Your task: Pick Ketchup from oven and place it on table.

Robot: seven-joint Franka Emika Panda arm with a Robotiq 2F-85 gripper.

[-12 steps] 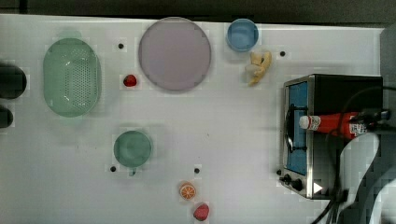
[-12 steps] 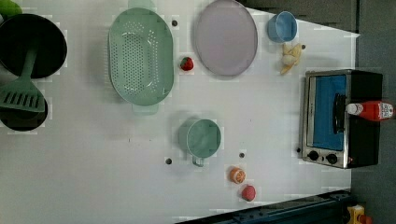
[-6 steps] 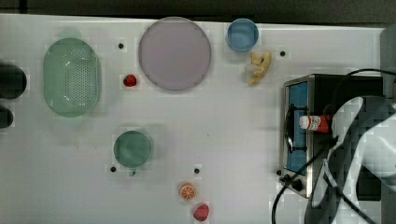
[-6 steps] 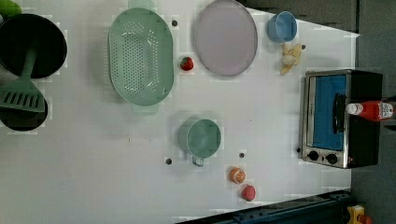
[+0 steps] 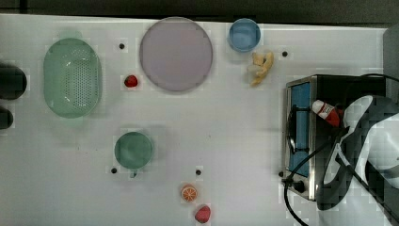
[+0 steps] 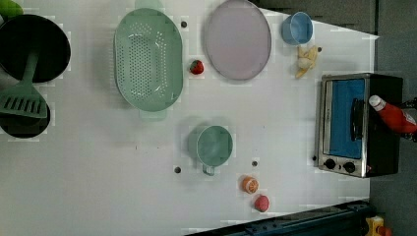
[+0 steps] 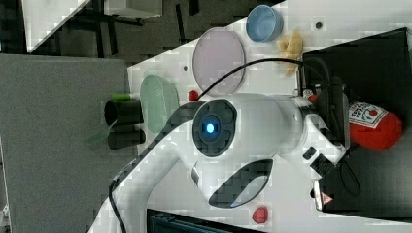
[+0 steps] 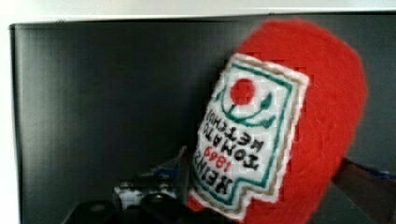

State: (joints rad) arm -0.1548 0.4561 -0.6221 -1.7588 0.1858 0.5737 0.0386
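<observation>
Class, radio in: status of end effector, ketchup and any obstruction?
End effector open, astride ketchup. Ketchup lying on oven top, ungripped. No obstruction seen.

ketchup bottle [image 8: 299,126] label | reads "HEINZ TOMATO KETCHUP", "1869" | tomato picture above the words

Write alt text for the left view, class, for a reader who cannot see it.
A ketchup bottle lies on top of a toaster oven at the left view's right, on a white table. Elsewhere on the table are a green colander, a plate, a blue bowl, a green cup and small toy fruits.
</observation>
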